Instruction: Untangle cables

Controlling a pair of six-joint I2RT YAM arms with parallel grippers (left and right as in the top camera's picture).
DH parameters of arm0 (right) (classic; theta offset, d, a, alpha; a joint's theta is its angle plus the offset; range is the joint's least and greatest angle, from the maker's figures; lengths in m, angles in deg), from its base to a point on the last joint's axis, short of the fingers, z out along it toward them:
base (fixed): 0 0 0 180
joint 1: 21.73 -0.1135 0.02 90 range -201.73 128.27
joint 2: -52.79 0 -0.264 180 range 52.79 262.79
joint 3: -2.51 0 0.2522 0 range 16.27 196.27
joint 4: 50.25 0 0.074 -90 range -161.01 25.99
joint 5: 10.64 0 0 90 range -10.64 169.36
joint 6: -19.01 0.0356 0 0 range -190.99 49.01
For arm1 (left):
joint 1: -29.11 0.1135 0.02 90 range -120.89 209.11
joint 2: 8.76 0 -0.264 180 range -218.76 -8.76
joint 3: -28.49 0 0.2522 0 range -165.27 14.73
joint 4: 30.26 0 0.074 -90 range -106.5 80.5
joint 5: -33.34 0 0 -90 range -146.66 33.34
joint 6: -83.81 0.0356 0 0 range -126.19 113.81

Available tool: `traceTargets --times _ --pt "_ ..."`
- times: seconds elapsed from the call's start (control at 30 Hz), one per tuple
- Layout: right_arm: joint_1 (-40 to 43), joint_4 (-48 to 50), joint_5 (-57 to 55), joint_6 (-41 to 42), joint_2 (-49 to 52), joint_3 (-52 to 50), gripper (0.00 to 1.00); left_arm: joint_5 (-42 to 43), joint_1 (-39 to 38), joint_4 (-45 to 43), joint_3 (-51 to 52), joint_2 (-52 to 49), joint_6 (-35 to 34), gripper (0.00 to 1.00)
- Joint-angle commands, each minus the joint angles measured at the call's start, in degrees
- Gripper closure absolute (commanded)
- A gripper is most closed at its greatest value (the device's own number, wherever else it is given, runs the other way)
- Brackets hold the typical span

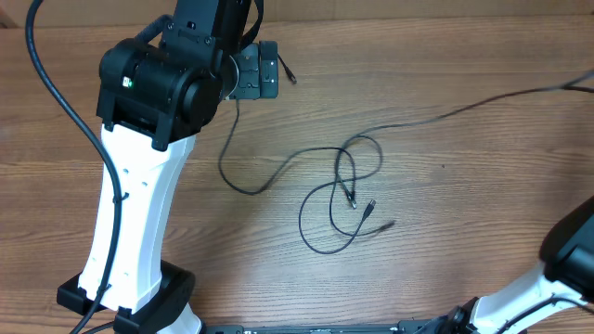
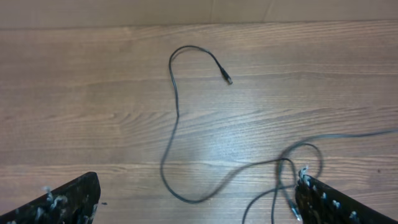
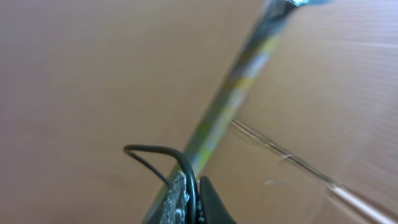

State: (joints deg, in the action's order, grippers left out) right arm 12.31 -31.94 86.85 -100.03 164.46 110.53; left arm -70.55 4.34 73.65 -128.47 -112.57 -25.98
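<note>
**Item: cables** (image 1: 348,181). Thin black cords lying on the wooden table (image 1: 445,260).
- Location: the knot sits slightly right of the table's centre. Several loops cross one another there, and three small plug ends lie close together just below the crossing.
- Left strand: runs out of the knot, dips into a curve, then climbs towards the far edge. It ends in a free plug (image 2: 229,79) near the head of the left arm (image 1: 139,186).
- Right strand: leaves the knot and runs up to the right edge of the overhead view.

**Item: left gripper** (image 2: 198,180). It hangs above the left strand with its jaws spread wide apart. One finger shows in each lower corner of the wrist view. Nothing is between them, and the cord's curve lies on the table below.

**Item: right gripper** (image 3: 191,190). It is outside the overhead view; only part of the right arm (image 1: 571,255) shows at the lower right corner. In the wrist view the jaws are pressed together on a thin black cord, which bows out in a small loop to the left. The background is blurred, so this is probably the right strand, though the link cannot be traced.
</note>
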Motion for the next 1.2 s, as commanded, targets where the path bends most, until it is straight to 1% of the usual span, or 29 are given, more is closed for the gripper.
traceTargets --times 0.0,0.03,0.1,0.27,0.33,0.47,0.67,0.7,0.73,0.77,0.87,0.9,0.93,1.0,1.03,1.07,1.17 --pt "1.66 6.4 6.14 6.49 6.19 0.48 0.96 -0.22 0.0 -0.31 -0.04 -0.46 4.48 0.0" --pt "1.79 9.05 6.08 6.47 8.0 0.52 0.96 -0.24 0.0 -0.17 -0.04 -0.46 5.4 0.0" --pt "1.81 11.26 6.08 5.49 11.3 0.87 0.96 -0.24 0.0 -0.22 -0.04 -0.46 6.54 0.0" --pt "1.81 11.08 5.01 5.09 20.41 1.9 0.96 -0.2 0.0 -0.5 -0.04 -0.46 6.51 0.0" --pt "1.81 9.31 4.11 7.08 24.5 1.88 0.96 -0.15 0.0 -0.33 -0.04 -0.46 6.51 0.0" --pt "1.81 3.52 4.15 10.12 28.85 1.86 0.96 0.04 0.0 0.07 -0.04 -0.46 6.47 0.0" --pt "1.81 -5.09 4.15 15.47 30.82 1.81 0.96 0.04 0.0 0.0 -0.04 -0.46 6.05 0.0" --pt "1.81 -5.77 4.22 16.06 30.82 1.81 0.92 0.04 0.0 0.0 -0.04 -0.46 6.05 0.0" --pt "1.68 -6.21 4.46 16.85 30.8 1.81 0.74 0.02 0.0 0.0 -0.04 -0.46 6.05 0.0" --pt "1.6 -6.27 5.31 17.09 30.82 1.81 0.57 0.04 0.0 0.0 -0.04 -0.46 6.05 0.0" --pt "1.31 -8.28 13.35 17.14 29.38 1.84 0.37 0.02 0.0 0.0 0.04 -0.46 6.05 0.0" --pt "1.22 -9.05 15.91 17.64 28.26 1.84 0.28 0.02 0.0 0.0 0.13 -0.46 6.05 0.0" --pt "1.11 -9.53 16.94 19.93 26.84 1.84 0.22 0.02 0.0 0.02 0.26 -0.46 6.08 0.0" --pt "0.85 -10.67 15.67 26.1 23.65 1.86 0.18 0.02 0.0 0.0 0.63 -0.46 6.08 0.0" --pt "0.79 -12.35 14.25 29.7 21.49 1.86 0.11 0.02 0.0 0.02 0.68 -0.59 6.08 0.0" --pt "0.76 -14.27 12.63 32.76 19.63 1.88 0.0 0.02 0.0 0.04 0.68 -0.72 6.08 0.0" --pt "0.72 -25.99 3.65 46.99 12.2 1.88 0.0 0.04 0.0 0.28 0.7 -1.16 6.08 0.0"
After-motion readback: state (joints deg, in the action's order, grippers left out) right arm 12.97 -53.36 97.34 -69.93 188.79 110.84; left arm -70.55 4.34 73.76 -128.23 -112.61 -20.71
